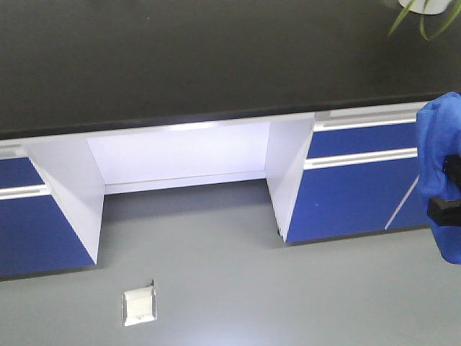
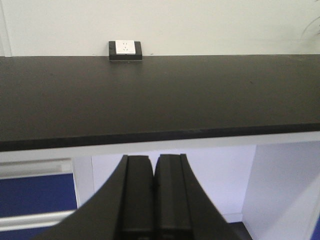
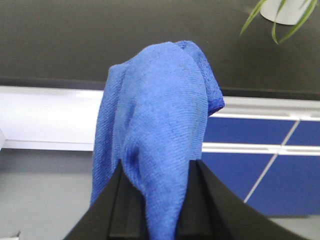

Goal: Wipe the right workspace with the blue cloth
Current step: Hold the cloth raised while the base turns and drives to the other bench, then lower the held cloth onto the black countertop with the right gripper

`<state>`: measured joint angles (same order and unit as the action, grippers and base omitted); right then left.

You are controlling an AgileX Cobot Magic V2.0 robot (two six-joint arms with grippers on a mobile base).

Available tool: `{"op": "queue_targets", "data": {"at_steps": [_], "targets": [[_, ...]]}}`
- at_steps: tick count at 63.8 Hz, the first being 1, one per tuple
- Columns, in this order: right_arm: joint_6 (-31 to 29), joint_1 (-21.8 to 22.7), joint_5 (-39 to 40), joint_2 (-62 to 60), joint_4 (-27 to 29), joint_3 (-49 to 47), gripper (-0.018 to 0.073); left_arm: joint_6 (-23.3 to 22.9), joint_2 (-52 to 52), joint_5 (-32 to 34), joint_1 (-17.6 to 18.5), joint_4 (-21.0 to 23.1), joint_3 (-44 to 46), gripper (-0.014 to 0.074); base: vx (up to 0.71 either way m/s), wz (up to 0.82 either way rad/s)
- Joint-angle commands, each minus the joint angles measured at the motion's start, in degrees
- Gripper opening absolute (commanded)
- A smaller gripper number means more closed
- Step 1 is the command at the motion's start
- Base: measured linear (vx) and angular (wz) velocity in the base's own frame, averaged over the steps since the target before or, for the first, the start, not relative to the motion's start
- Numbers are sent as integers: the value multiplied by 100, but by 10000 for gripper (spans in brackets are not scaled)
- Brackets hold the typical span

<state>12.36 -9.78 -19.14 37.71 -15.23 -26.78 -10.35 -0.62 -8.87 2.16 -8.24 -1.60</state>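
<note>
- A broad black worktop (image 1: 216, 58) is stretching across the whole width of the room, matte and plain.
- A grey floor (image 1: 252, 288) is lying below it, and a white wall (image 2: 200, 25) is rising behind its back edge.
- Blue cupboards (image 1: 360, 194) with white rails are sitting under the front edge on both sides, with a white recess (image 1: 180, 155) opening between them.
- The blue cloth (image 3: 155, 130) is hanging in the air at the worktop's front edge, towards its right end. I cannot tell whether its tip is touching that edge.
- Its long axis is running from the jaws out towards the worktop. The bunched far end is pointing at the front edge, and a loose fold is drooping down one side.
- The right gripper (image 3: 157, 210) is pinching the cloth's near end, with both fingers closed against the fabric.
- The left gripper (image 2: 152, 195) is hovering before the front edge, its fingers pressed together with nothing between them.
- A plant (image 1: 425, 18) in a white pot is standing at the back right corner of the worktop.
- A small black socket box (image 2: 125, 50) with a white face is sitting at the back edge, against the wall.
- A small white plate (image 1: 140, 305) is lying on the floor, in front of the recess, towards its left side.
</note>
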Motion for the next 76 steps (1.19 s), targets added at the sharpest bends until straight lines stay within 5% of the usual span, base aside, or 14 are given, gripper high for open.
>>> {"op": "queue_targets", "data": {"at_steps": [1,76], "targets": [[-16,-1,439,2,-105,-165,-4,-49,-93,478,26,-5,-175,-6,37,9],[-16,-1,439,2,-105,-165,-4,-49,-93,478,26,-5,-175,-6,31,13]]}}
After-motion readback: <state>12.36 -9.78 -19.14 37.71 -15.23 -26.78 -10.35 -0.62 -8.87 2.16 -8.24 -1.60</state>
